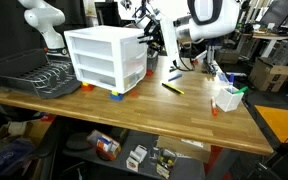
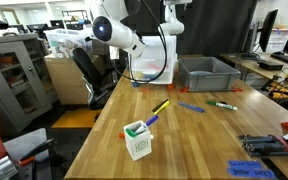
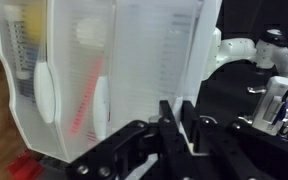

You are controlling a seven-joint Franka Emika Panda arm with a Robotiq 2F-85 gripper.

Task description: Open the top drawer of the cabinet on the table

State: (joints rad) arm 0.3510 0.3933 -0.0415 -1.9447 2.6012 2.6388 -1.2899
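Beside the cabinet (image 1: pixel 104 58), the pincer (image 3: pixel 180 110) looks dark and blurred.

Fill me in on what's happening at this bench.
A robot arm has its gripper close to the white three-drawer cabinet on the wooden table, near the top drawer. All three drawers look shut, so the opening has not begun. The gripper is nearly shut.

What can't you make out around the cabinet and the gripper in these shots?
Whether the gripper touches the top drawer: too small, against dark clutter, in an exterior view.
Front of the cabinet: partly behind the arm in an exterior view.
Drawer contents: blurred behind translucent plastic in the wrist view.
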